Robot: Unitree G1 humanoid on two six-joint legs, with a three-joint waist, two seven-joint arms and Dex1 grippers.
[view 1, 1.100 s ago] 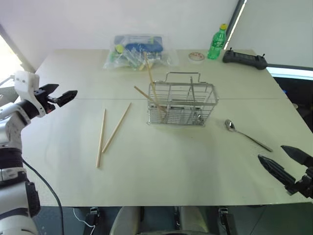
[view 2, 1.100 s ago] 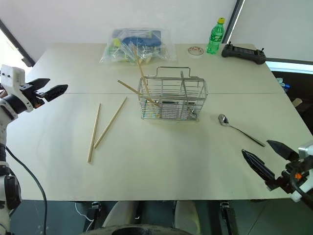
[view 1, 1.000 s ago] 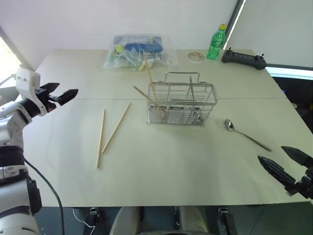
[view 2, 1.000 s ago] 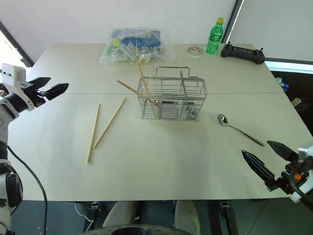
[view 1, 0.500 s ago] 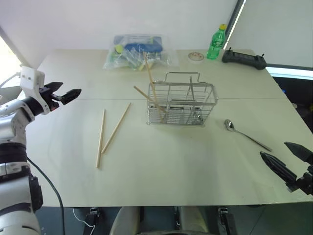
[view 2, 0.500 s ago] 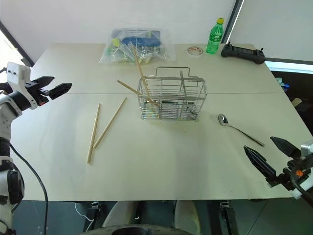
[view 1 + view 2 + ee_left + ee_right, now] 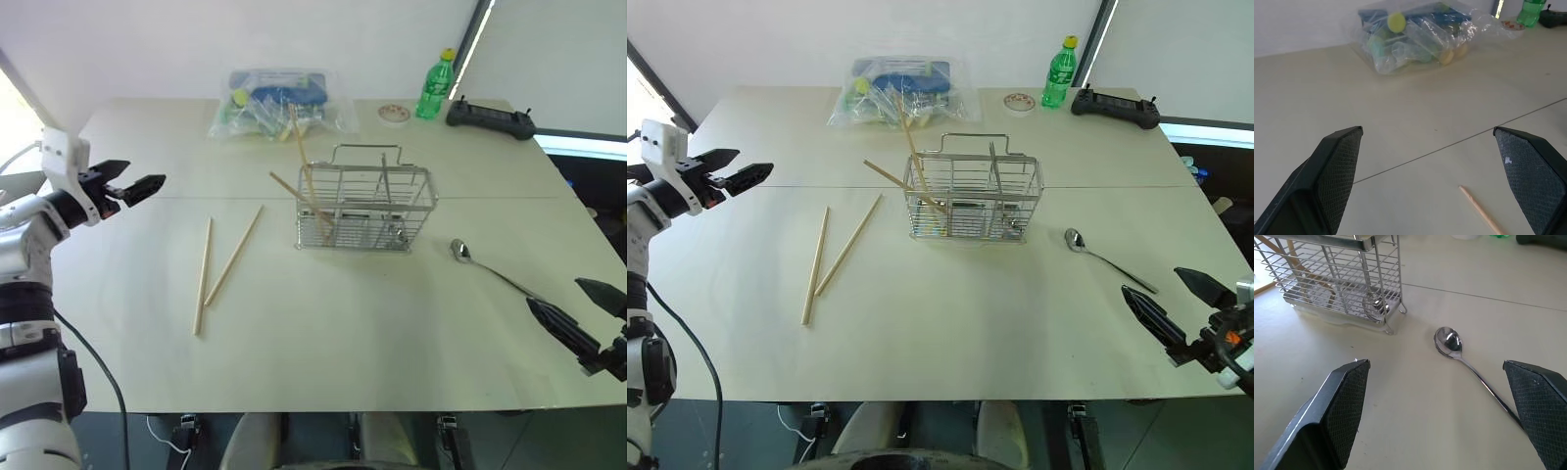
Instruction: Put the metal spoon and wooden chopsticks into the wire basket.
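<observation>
Spoon [image 7: 495,274]: flat on the table [image 7: 392,362], to the right of the basket and well apart from it; bowl toward the basket, handle pointing at the right table edge, so probably easy to reach from the right side.
Basket [image 7: 364,209]: upright near the table middle, top open, handle loop up; two chopsticks [image 7: 304,171] already inside the left end, leaning out to the left and back.
Loose chopsticks [image 7: 218,260]: two more, flat on the table left of the basket, near ends almost meeting in a narrow V; not yet in the basket.
Right claw [image 7: 1181,307]: raised over the near right corner, fingers spread wide, holding nothing; near the spoon handle tip but not touching.
Left claw [image 7: 137,186]: raised over the left table edge, pointing inward, fingers wide apart, empty; well apart from the loose chopsticks.
Open room: bare table around spoon and loose chopsticks, nothing blocking a descent.
Far edge: plastic bag [image 7: 276,103], green bottle [image 7: 435,86], small dish [image 7: 394,114], black controller [image 7: 490,119], all behind the basket, out of the working path.
Risk: thin flat things, probably hard to pinch from the surface.
</observation>
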